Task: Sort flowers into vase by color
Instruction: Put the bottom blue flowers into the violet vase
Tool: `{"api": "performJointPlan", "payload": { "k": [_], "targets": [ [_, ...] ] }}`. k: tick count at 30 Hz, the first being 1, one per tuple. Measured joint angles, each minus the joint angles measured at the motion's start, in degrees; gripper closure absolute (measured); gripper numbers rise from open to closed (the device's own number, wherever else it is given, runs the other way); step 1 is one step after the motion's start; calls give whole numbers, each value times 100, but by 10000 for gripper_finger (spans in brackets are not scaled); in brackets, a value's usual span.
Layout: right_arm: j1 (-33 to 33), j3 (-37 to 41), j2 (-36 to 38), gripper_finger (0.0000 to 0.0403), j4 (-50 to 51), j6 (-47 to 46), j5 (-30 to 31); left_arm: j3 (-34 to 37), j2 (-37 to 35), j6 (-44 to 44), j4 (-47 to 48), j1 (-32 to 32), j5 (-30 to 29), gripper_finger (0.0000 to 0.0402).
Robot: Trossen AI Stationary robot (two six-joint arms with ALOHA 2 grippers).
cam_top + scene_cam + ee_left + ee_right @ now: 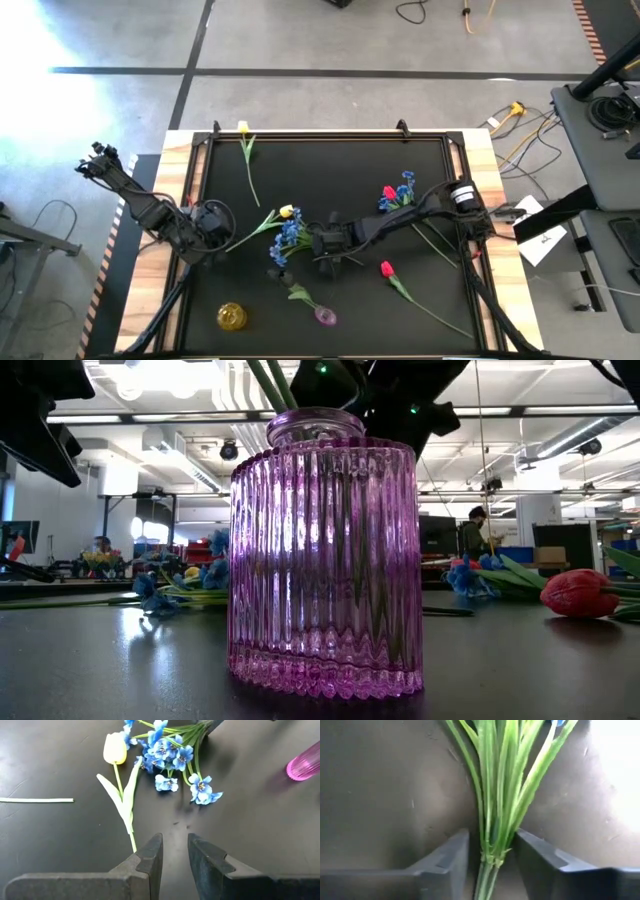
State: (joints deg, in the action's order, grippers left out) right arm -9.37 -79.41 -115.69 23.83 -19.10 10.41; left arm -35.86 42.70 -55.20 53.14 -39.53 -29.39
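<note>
A yellow vase [231, 317] stands empty, left of the right gripper [318, 243]. A yellow tulip [287, 211] lies ahead of the slightly parted, empty left gripper [175, 851]. The right gripper's fingers close around a blue spray's [287, 236] stems. Red tulips [386, 268] lie to its right. The pink vase [326, 316] appears to hold two stems; most sorting remains.

The surface [400, 165] is open along its far edge, save one yellow tulip [243, 128]. Mid-surface, the blue spray [288, 238] and right tool [322, 245] block passage; the purple vase [326, 316] and yellow vase [231, 316] obstruct the near edge.
</note>
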Motion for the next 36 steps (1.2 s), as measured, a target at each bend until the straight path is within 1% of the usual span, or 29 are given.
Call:
{"api": "performJointPlan", "payload": {
  "k": [3, 5, 6, 9, 13, 16, 18, 20, 23, 25, 28, 30, 32, 34, 36],
  "targets": [
    [-23, -7, 71, 331, 259, -205, -152, 0, -47, -43, 67, 0, -12, 325],
    [-74, 7, 203, 369, 626, -244, -168, 0, -87, -57, 96, 0, -12, 325],
    [-106, 20, 285, 379, 873, -234, -182, 0, -105, -61, 114, 0, -14, 325],
    [-195, 39, 550, 379, 1487, -259, -212, 0, -153, -66, 130, 0, -90, 325],
    [-315, 41, 937, 370, 2439, -393, -302, 0, -202, -88, 138, 0, -215, 325],
    [-461, 55, 1024, 359, 2988, -546, -351, 0, -225, -88, 138, 0, -266, 325],
    [-526, 74, 1055, 345, 3175, -606, -549, 0, -235, -118, 138, 0, -266, 325],
    [-561, 125, 1062, 319, 3272, -656, -825, 0, -239, -145, 137, 0, -266, 325],
    [-590, 199, 1060, 269, 3261, -658, -909, 0, -241, -194, 136, 0, -266, 325],
    [-588, 199, 1069, 237, 3070, -567, -893, 0, -237, -234, 134, 0, -266, 325],
    [-588, 196, 1097, 205, 2580, -164, -872, 0, -225, -238, 90, 0, -265, 325],
    [-588, 190, 1076, 194, 2312, 199, -718, 0, -230, -239, 95, 0, -264, 325],
    [-588, 188, 984, 191, 2302, 478, -437, 0, -232, -238, 94, 0, -264, 325],
    [-576, 195, 859, 193, 2289, 681, -82, 0, -232, -237, 90, 0, -264, 325],
    [-537, 226, 734, 199, 2154, 786, 8, 0, -222, -236, 93, 0, -264, 325]
  ]
}}
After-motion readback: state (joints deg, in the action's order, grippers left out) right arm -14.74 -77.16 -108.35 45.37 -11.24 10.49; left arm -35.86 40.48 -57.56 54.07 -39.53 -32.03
